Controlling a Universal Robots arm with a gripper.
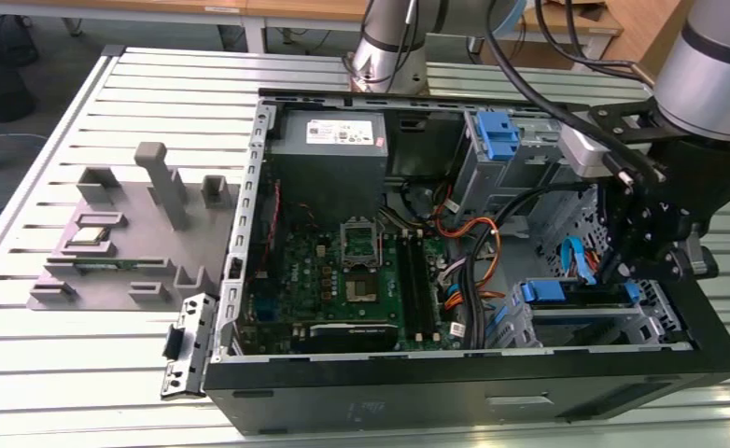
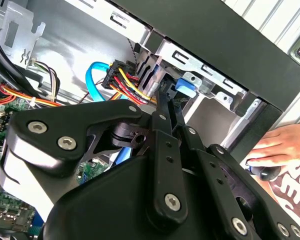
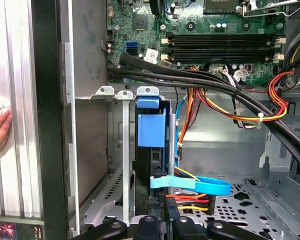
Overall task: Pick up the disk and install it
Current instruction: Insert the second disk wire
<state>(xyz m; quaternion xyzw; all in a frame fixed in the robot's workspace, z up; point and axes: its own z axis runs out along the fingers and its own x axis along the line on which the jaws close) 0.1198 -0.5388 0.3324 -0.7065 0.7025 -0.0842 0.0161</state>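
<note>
On the desk [image 1: 41, 373], far to the exterior view's left of the pincer [image 1: 621, 269], stands a grey holder [image 1: 129, 233] with slots and posts. Nearer lies the open case [image 1: 465, 392]. Inside it, still on the exterior view's left of the pincer, are the green board [image 1: 340, 271] and, behind that, the grey supply box [image 1: 330, 135]. A bundle of black, orange and red cables [image 1: 471, 233] runs between the board and the pincer. A blue clip [image 1: 496, 135] sits in a bay well behind the pincer. The disk [image 1: 577, 301] sits in the metal bay at the case's front corner, just below the pincer, with a blue rail at each end. In the first wrist view the disk [image 3: 151, 127] stands on edge between the bay's metal walls, straight ahead of the pincer [image 3: 165, 222], and a blue ribbon [image 3: 205, 184] and coloured wires lie just beside the pincer. In the second wrist view the pincer [image 2: 167, 90] reaches to a blue tab [image 2: 186, 86] by the wire plug. The pincer is clenched. A hand [image 2: 277, 145] rests outside the case wall, apart from the pincer.
</note>
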